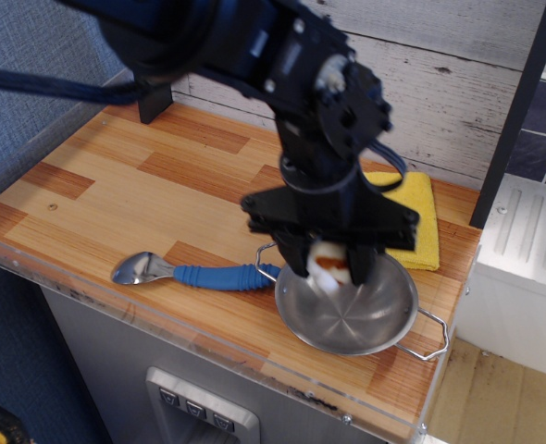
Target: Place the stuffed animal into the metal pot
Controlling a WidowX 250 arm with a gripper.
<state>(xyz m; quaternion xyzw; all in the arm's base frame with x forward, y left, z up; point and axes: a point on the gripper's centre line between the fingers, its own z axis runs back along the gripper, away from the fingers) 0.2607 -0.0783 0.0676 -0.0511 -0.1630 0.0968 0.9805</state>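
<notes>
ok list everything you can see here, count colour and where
stuffed animal: 1, white with orange-brown patch, held between the gripper fingers above the pot's left part
metal pot: 1, shiny steel with wire loop handles, front right of the counter
spoon: 1, metal bowl with blue handle, lying left of the pot, handle end by the pot's handle
cloth: 1, yellow, folded, behind the pot, partly hidden by the arm
counter: 1, wood-pattern top with clear front edge
gripper: 1, black, shut on the stuffed animal, over the pot
</notes>
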